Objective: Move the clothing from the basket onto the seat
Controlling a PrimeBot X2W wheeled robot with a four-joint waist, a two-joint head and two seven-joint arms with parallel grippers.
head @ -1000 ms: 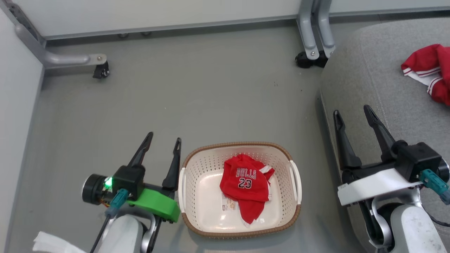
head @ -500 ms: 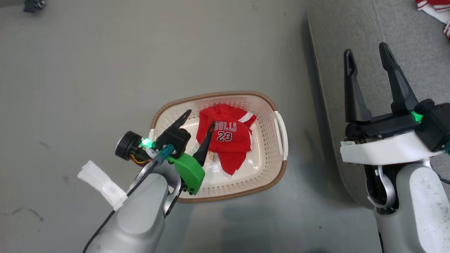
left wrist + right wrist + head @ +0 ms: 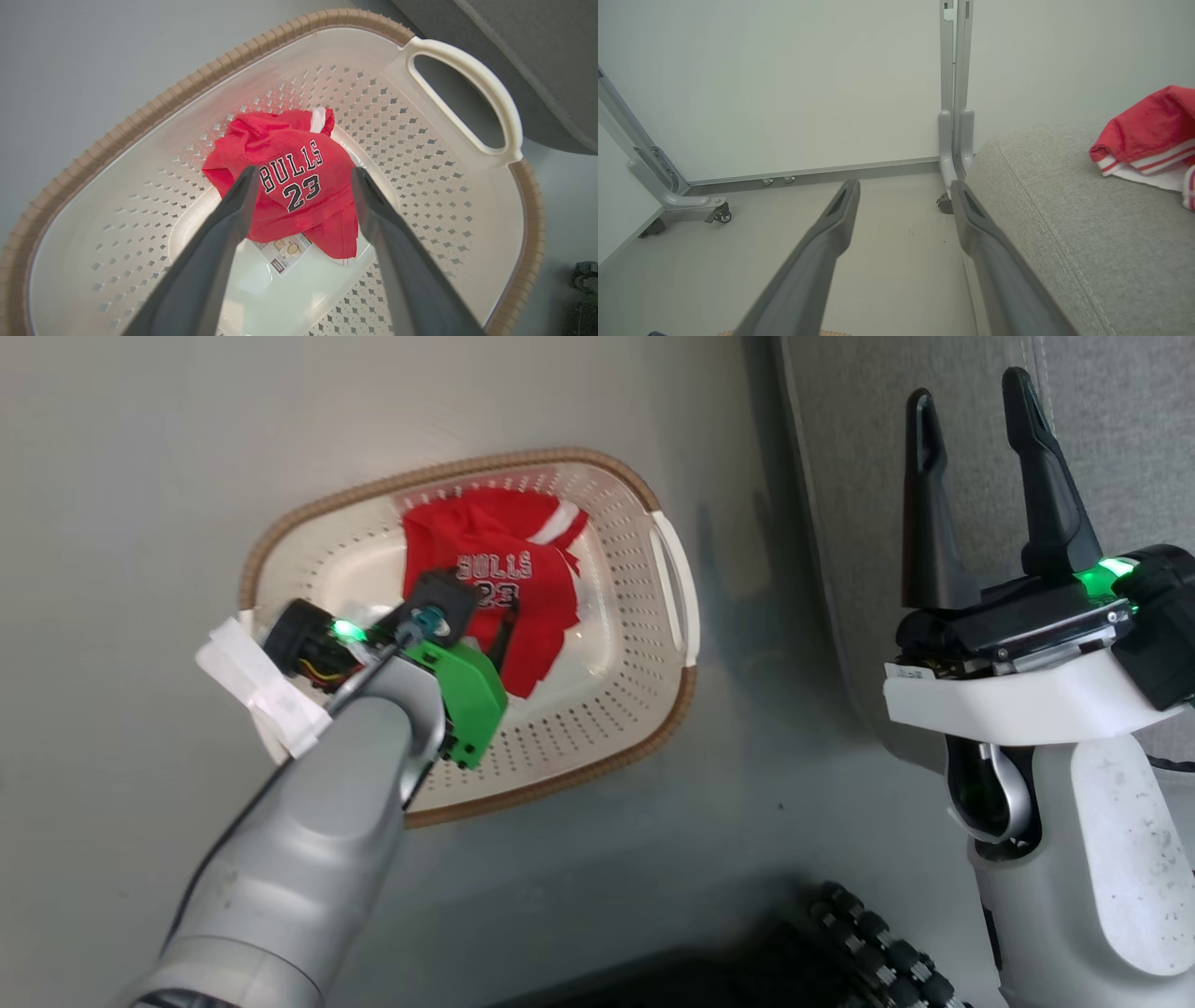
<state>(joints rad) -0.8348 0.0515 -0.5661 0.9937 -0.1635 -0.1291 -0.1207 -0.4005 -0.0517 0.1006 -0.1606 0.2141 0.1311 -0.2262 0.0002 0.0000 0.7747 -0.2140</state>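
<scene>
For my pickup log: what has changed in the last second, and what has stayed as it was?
The left gripper moved from beside the basket to over the jersey inside it, jaws open, nothing gripped yet. The head camera tilted down too. Unchanged: the jersey lies in the basket, the right gripper waits open by the seat, and the shorts lie on the seat.

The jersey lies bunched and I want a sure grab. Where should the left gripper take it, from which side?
Take the raised hump of the jersey at the "BULLS 23" print, straight down through the open top of the basket. Its walls likely rule out a side approach, and the open fingers of the left gripper line up either side of that fold.
</scene>
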